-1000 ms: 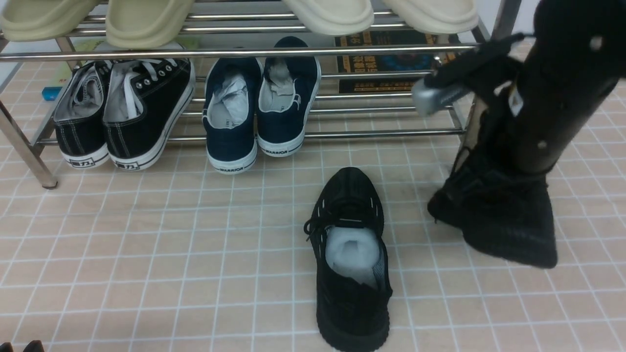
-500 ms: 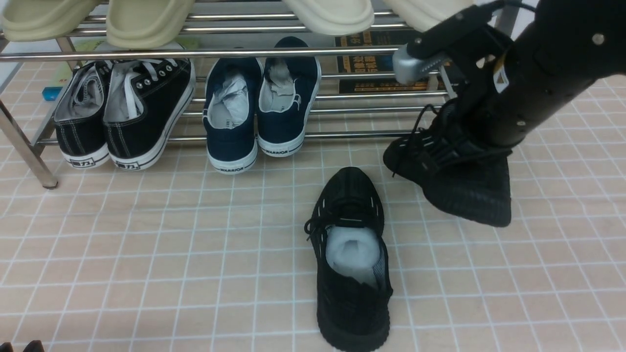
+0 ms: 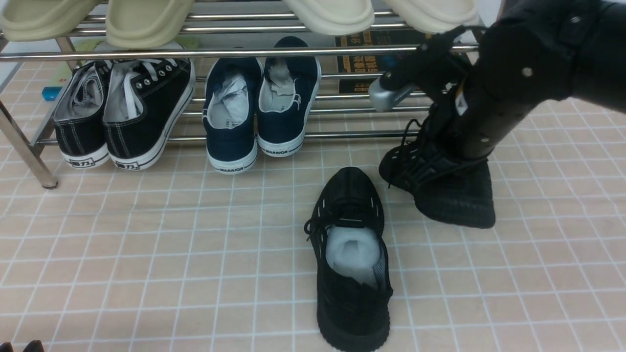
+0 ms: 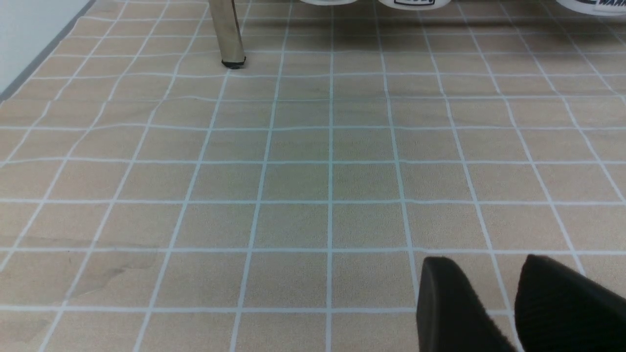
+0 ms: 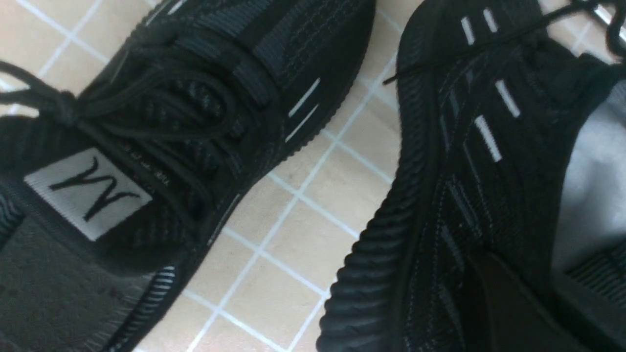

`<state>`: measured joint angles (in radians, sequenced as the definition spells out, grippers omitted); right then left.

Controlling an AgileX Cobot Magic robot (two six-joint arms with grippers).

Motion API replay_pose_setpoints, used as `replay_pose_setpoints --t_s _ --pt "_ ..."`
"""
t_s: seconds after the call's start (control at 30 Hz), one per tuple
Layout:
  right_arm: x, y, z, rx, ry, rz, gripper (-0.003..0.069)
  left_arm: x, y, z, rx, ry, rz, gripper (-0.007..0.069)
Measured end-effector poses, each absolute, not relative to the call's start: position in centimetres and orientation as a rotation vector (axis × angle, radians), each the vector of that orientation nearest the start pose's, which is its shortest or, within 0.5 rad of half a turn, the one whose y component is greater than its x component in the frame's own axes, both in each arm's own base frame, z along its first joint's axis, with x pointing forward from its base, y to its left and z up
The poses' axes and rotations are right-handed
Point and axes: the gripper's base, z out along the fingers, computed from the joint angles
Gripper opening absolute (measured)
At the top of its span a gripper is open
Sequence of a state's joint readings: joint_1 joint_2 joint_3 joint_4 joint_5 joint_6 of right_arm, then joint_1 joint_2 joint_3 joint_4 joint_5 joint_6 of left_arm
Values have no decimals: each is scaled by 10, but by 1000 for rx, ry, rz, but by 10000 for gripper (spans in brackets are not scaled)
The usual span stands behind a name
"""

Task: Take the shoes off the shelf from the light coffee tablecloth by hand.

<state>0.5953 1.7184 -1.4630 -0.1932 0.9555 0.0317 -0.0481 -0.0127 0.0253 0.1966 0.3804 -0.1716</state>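
Observation:
One black knit sneaker (image 3: 353,254) with white paper stuffing lies on the light coffee tablecloth (image 3: 146,244), in front of the chrome shelf (image 3: 234,53). My right gripper (image 3: 455,142) is shut on the collar of the second black sneaker (image 3: 442,188). It holds the sneaker tilted, low over the cloth, just right of the first one. In the right wrist view a finger (image 5: 499,303) presses the held sneaker (image 5: 464,161), with the other sneaker (image 5: 186,112) beside it. My left gripper (image 4: 489,283) is open and empty over bare cloth.
Black canvas sneakers with white soles (image 3: 124,112) and navy Warrior sneakers (image 3: 259,107) stand on the shelf's low rails. Cream slippers (image 3: 146,19) sit on the upper rails. A shelf leg (image 4: 227,34) stands at the left, and a dark printed box (image 3: 381,63) lies behind the rails.
My right arm has carried the held sneaker leftward, up and then slightly down, closer to the sneaker on the cloth. The sneaker on the cloth and the left arm have not moved.

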Motion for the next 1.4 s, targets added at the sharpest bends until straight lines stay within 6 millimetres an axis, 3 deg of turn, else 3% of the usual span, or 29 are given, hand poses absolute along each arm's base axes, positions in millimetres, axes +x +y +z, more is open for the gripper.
replay_pose_setpoints --t_s 0.37,0.53,0.67,0.8,0.9,0.97,1.0,1.07,1.2,1.4 --pt "310 204 280 -805 2664 79 23 53 4 172 7 1869 44 240" --pt "310 213 262 -799 2760 161 53 53 4 172 7 1869 44 240" --pt "310 219 253 -774 2810 234 159 53 4 172 7 1869 44 240" --pt "309 220 254 -774 2818 246 314 53 4 172 7 1869 44 240" --pt "310 218 261 -798 2827 211 397 53 4 172 7 1869 44 240" --pt "313 216 276 -827 2815 156 419 53 4 172 7 1869 44 240" --pt "313 216 278 -828 2814 151 419 53 4 172 7 1869 44 240" --pt "320 214 300 -837 2750 87 395 53 4 172 7 1869 44 240" --pt "320 207 332 -820 2642 24 269 53 4 172 7 1869 44 240" --pt "287 182 388 -771 2511 50 18 53 4 172 7 1869 44 240"
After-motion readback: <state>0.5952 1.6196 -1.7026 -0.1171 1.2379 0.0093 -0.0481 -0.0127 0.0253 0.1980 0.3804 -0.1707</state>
